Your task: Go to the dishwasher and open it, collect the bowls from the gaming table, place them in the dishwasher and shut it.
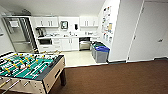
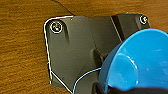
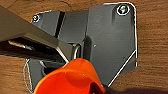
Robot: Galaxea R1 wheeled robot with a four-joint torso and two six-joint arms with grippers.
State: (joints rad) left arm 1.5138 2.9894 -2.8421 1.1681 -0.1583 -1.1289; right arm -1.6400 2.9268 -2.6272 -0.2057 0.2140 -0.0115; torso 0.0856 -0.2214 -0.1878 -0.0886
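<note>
Left wrist view: left claw (image 2: 106, 86) grips blue bowl (image 2: 140, 62); right wrist view: right claw (image 3: 96, 87) grips orange bowl (image 3: 67, 80).

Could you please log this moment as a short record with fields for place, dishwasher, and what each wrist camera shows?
place: brown carpet, facing a kitchenette across the room
dishwasher: under the counter, door appears open
foosball table: near, on the robot's left
bins: grey, blue-lidded, by the white wall
left wrist: blue bowl close to the camera
right wrist: orange bowl close to the camera
</note>
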